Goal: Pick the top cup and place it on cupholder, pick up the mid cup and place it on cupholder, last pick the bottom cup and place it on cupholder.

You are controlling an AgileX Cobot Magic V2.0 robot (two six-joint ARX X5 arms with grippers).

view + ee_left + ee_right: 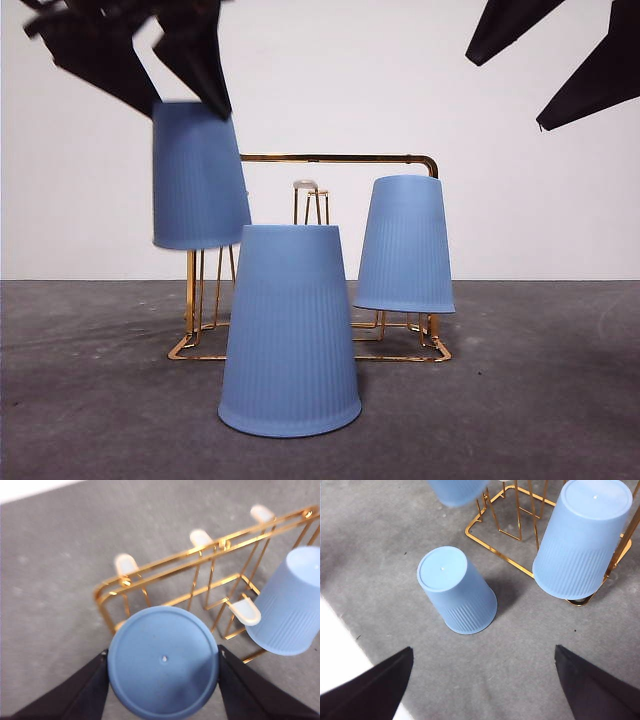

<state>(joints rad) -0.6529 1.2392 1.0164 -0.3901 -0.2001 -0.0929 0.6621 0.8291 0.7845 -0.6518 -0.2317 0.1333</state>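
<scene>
My left gripper (165, 75) is shut on an upside-down blue cup (198, 175), holding it in the air over the left end of the gold wire cupholder (330, 158). In the left wrist view the cup's base (163, 660) sits between my jaws, beside white-tipped prongs (125, 564). A second blue cup (405, 245) rests upside down on a prong at the cupholder's right end. A third blue cup (290, 330) stands upside down on the table in front of the rack. My right gripper (482, 685) hangs open, above and apart from that cup (456, 589).
Grey table surface (540, 400) spreads around the rack, with a white wall behind. A bare white-tipped prong (306, 186) stands in the middle of the rack.
</scene>
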